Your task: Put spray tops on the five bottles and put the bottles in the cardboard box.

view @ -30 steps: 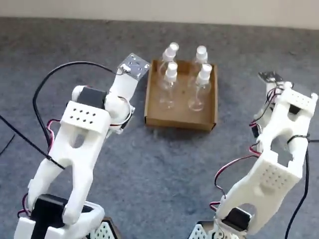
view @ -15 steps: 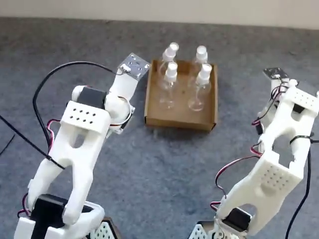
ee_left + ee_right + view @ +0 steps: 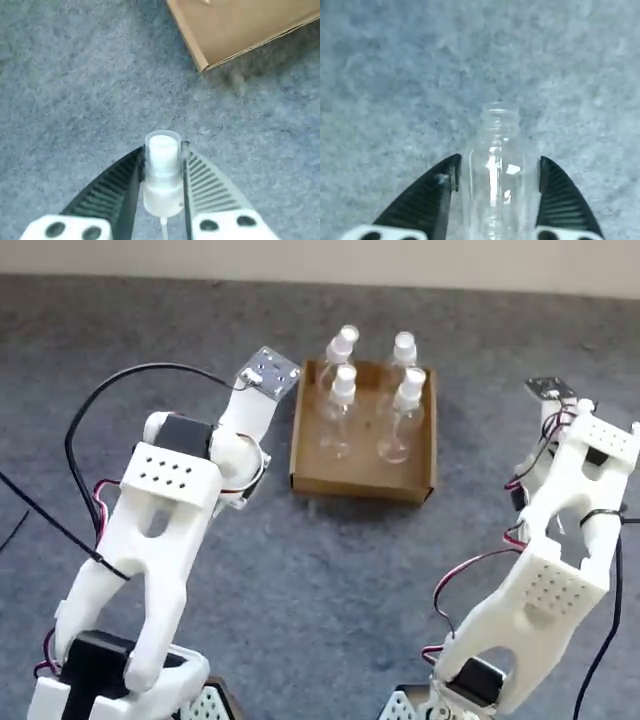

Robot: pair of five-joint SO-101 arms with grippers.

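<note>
The right arm (image 3: 565, 530) is to the right of the cardboard box (image 3: 360, 485). The right claw (image 3: 498, 159) is still part open around an uncapped bottle (image 3: 497, 200) lying between its fingers. The left claw (image 3: 163, 150) pinches a spray top (image 3: 162, 175) near the box.

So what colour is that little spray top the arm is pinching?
White. The spray top shows best in the left wrist view.
</note>
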